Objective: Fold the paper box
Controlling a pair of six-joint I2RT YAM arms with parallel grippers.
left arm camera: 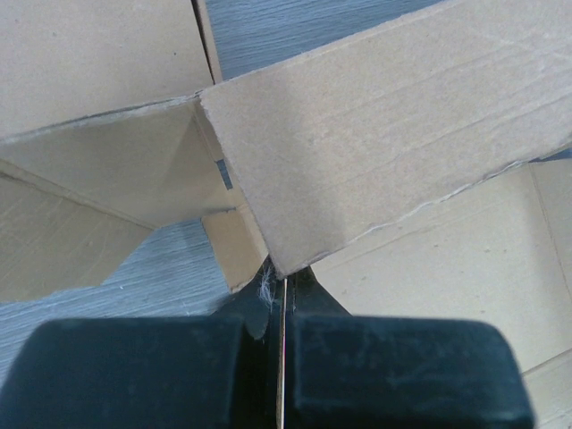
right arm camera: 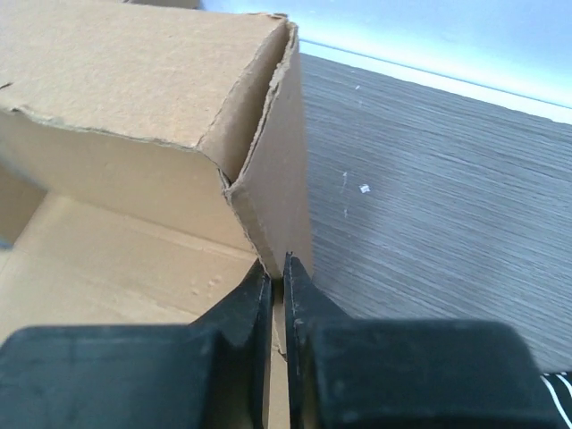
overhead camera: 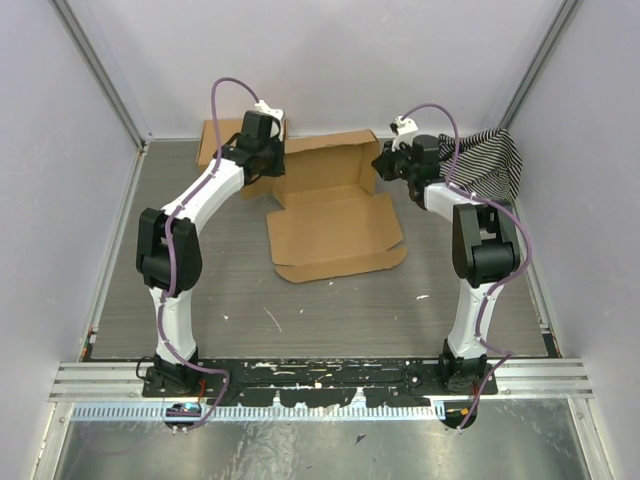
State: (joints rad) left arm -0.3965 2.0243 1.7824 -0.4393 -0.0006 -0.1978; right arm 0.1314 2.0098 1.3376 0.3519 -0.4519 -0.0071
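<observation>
The paper box (overhead camera: 335, 235) looks light and stiff to me, corrugated card that bends only at its creases. I'd hold it by the wall edges near the corners, not by the flat panels. Its lid flap lies flat nearest the bases. Both arms reach far forward with their wrists dipped. The left gripper (left arm camera: 279, 279) pinches the wall farthest from the striped cloth (overhead camera: 490, 160). The right gripper (right arm camera: 277, 268) is closed onto the wall just beside that cloth.

The box (overhead camera: 335, 235) is plain brown. Right of it, the cloth (overhead camera: 495, 160) is striped black and white. The table (overhead camera: 330, 310) is streaky grey.
</observation>
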